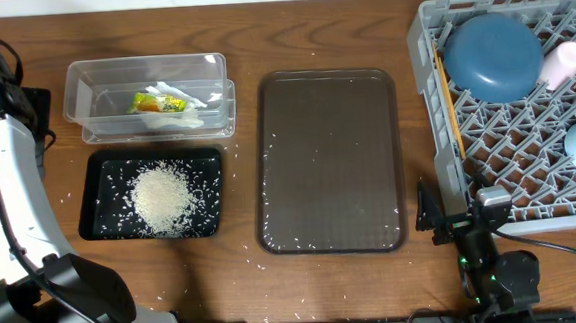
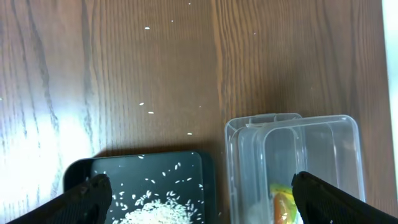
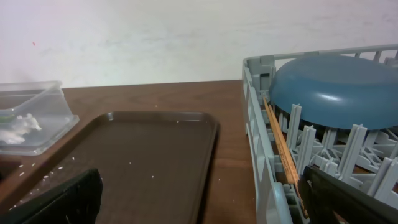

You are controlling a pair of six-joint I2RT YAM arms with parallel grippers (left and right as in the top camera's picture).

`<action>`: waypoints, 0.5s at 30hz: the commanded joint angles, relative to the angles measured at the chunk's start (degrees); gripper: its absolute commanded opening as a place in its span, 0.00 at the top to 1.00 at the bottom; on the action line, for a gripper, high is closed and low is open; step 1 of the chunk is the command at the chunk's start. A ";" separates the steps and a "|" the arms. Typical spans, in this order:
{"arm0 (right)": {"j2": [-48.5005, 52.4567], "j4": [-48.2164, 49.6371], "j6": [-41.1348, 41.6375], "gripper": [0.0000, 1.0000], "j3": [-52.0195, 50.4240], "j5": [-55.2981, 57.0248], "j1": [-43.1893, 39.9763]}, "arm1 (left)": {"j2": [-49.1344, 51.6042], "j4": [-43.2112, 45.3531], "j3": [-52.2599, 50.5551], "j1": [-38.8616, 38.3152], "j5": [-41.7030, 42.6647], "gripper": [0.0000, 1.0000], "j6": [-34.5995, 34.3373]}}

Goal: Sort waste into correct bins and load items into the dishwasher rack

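Open and empty: left gripper (image 2: 208, 196), right gripper (image 3: 205, 199). In the grey plastic lattice rack (image 1: 425, 33), thin wooden chopsticks (image 1: 453, 121) seem light, stiff; pinch mid-length.

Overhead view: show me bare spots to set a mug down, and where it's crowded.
Free: the brown serving tray, nearly bare; the table strip between it and the rack. Crowded: the rack, and the black tray and clear container, close together.
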 commanded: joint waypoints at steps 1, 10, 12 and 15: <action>-0.35 -0.26 -0.61 0.01 -0.09 0.59 -0.28 | 0.15 -5.07 -0.09 0.09 2.16 0.05 2.86; -0.35 -0.26 -0.61 0.01 -0.09 0.57 -0.28 | -6.43 -13.16 -7.93 -1.77 2.40 0.05 2.86; -0.35 -0.26 -0.61 0.01 -0.09 0.57 -0.28 | -9.90 -9.73 -13.60 -2.84 1.03 0.05 2.91; -0.35 -0.26 -0.61 0.01 -0.09 0.59 -0.28 | -15.67 -2.45 -23.10 -4.87 -0.15 0.05 3.69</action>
